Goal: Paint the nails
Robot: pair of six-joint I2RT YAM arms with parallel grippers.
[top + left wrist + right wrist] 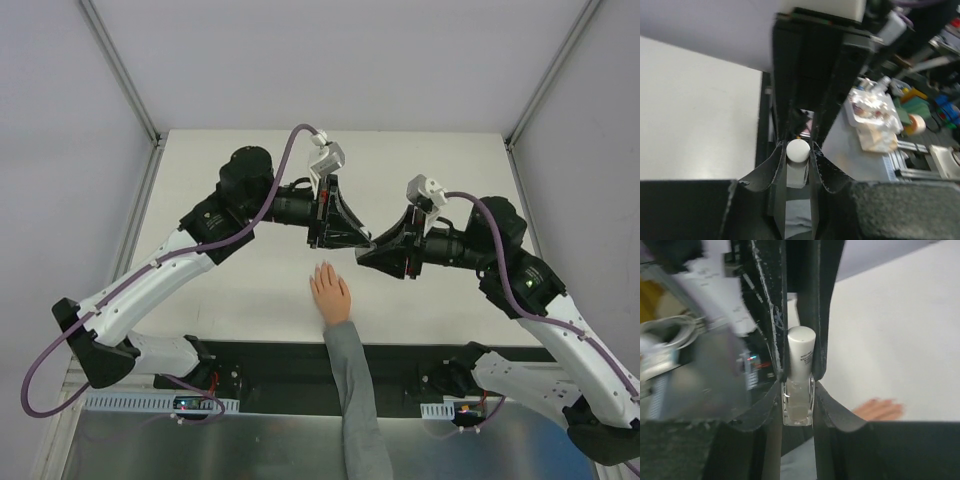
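Top external: holding left gripper (362, 240) against right gripper (374, 250) just beyond the nails (322, 268), not touching them. Left wrist: seemingly pinching the white cap (797, 149), though blurred. Right wrist: clamping the small bottle (798, 407); risking slipping while uncapping, spilling onto the hand (880, 409).

A white table (260, 300) lies between grey walls (60, 100). A small clear bottle (799, 402) carries a tall white cap (801, 352). Blurred clutter (872, 120) sits beyond the table's edge.
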